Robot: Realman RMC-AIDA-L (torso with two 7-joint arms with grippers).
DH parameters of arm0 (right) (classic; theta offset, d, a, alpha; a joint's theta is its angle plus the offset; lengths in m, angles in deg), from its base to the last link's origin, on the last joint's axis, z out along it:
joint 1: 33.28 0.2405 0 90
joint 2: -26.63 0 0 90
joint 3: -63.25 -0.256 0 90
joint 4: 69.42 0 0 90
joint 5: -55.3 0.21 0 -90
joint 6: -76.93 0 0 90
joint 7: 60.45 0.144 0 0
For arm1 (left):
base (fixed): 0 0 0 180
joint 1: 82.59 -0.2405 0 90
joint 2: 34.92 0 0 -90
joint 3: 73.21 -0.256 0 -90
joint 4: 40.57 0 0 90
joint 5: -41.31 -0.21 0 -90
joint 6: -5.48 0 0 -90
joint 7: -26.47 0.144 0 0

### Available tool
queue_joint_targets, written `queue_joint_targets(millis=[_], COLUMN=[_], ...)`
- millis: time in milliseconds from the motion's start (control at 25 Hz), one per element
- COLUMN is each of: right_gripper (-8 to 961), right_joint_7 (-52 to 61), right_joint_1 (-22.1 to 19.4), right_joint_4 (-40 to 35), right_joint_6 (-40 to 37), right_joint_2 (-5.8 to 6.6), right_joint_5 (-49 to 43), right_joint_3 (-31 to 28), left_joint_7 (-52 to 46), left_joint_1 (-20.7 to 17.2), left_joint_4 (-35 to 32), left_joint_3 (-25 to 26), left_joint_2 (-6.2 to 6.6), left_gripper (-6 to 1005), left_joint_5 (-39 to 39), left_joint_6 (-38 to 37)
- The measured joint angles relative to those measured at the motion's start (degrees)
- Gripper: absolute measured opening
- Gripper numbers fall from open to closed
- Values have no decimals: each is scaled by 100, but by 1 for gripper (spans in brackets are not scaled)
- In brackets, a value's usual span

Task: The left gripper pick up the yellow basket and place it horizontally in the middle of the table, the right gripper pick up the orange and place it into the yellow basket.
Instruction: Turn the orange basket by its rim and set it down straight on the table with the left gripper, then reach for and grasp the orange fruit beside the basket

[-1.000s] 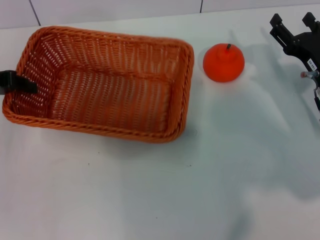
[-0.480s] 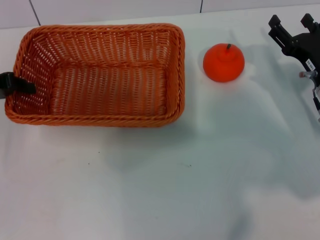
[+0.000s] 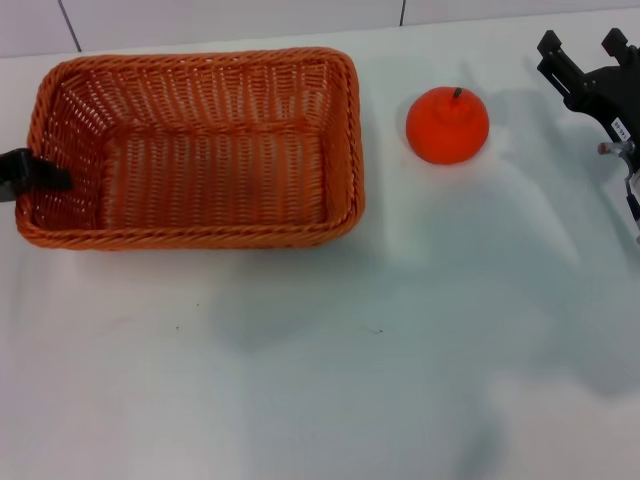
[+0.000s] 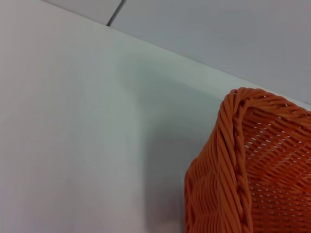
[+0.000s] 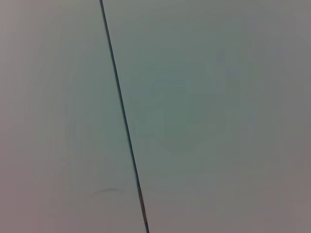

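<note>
Table (image 3: 330,380) space nearest the robot is white and bare. Farther back on the left sits the yellow basket (image 3: 195,150), long side across, nothing inside. The left gripper (image 3: 30,172) pinches the basket's left wall. Just right of the basket, not touching, sits the orange (image 3: 447,125). Nothing stands between them. The right gripper (image 3: 585,60) hangs far right, prongs spread.
</note>
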Motion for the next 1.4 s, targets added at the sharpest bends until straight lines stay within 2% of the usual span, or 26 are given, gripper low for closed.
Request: queue_joint_targets(millis=[120,840,1040,1240,1360,1400], right_gripper=[939,939,939,939,939,939], right_joint_7=[0,0,0,0,0,0], right_joint_1=[1,10,1,-1,-3,-4], right_joint_4=[0,-3,0,1,1,1], right_joint_6=[7,-3,-11,-11,-9,-14], right_joint_2=[0,0,0,-1,0,0], right_joint_5=[3,2,-8,-18,-21,-22], right_joint_3=[-4,12,12,12,12,12], left_joint_7=[-5,-13,-36,-56,-49,-33], left_joint_1=[-4,-2,-31,-132,-176,-208], left_joint_4=[0,-14,-191,-661,-854,-964], left_joint_3=[-2,-90,-51,-51,-69,-78], left_joint_2=[-35,-43,-130,-334,-411,-461], left_gripper=[167,179,183,321,570,616], left_joint_5=[-10,29,32,32,32,32], left_joint_6=[70,62,88,174,257,304])
